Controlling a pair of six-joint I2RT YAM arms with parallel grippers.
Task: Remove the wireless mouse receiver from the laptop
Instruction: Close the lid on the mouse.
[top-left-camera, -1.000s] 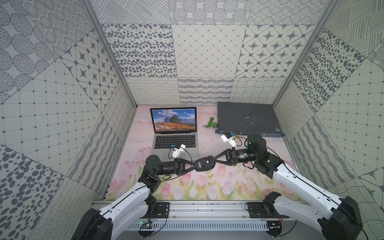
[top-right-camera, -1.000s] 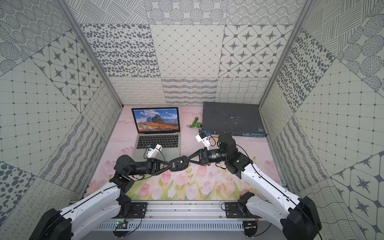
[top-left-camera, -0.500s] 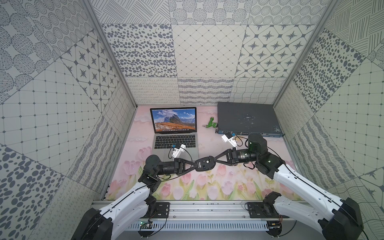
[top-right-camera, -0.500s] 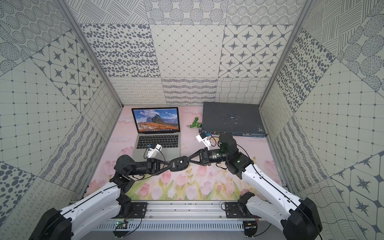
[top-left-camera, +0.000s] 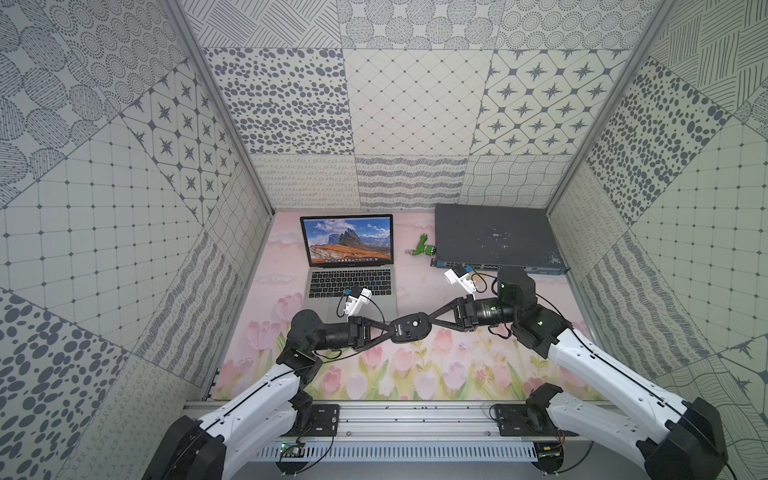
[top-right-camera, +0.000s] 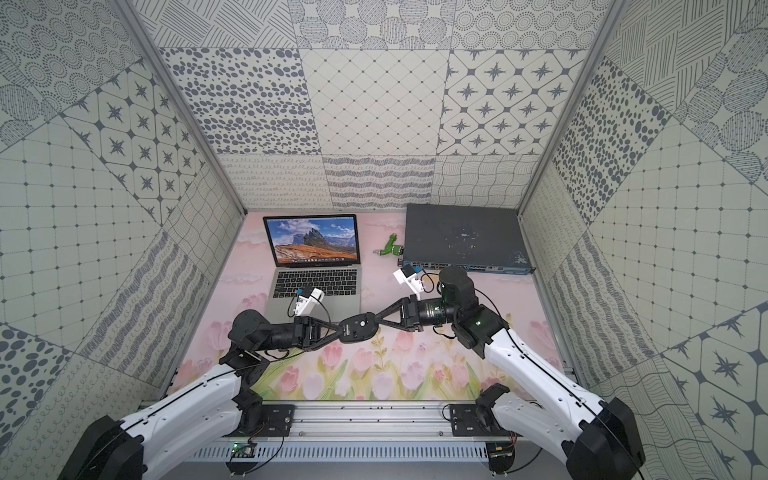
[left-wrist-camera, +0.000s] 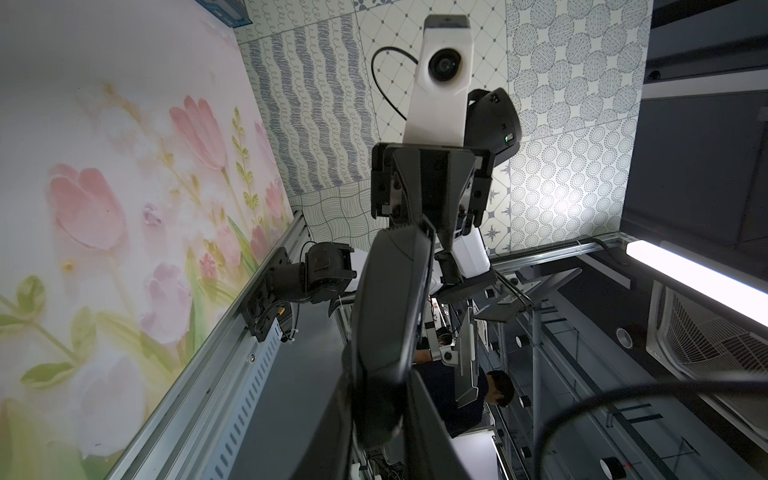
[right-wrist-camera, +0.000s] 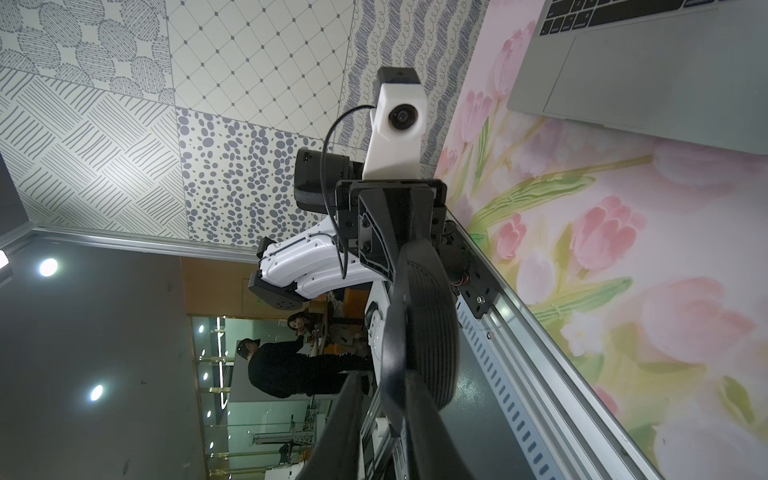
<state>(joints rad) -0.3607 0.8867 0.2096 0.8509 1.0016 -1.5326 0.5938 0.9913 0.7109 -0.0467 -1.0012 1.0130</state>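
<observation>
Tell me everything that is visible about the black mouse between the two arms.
The mouse is a black oval of matt plastic, with a small pale dot near its middle facing up and a finely ribbed side in the right wrist view. The jaws of both arms pinch its opposite ends, holding it level, seemingly above the mat.

Laptop (top-left-camera: 353, 278): matt silver-grey metal shell, black keys, glossy screen.
Mouse (top-left-camera: 411, 328): black plastic, smooth satin top, ribbed side.
My left claw (top-left-camera: 392, 331) and right claw (top-left-camera: 433, 322): matt black plastic.
Switch box (top-left-camera: 494, 239): dark grey painted metal, scuffed.
Worktop (top-left-camera: 436, 374): matt tulip print.
Rail (top-left-camera: 415, 419): brushed metal.
My arm shells (top-left-camera: 602, 370): glossy white plastic.
</observation>
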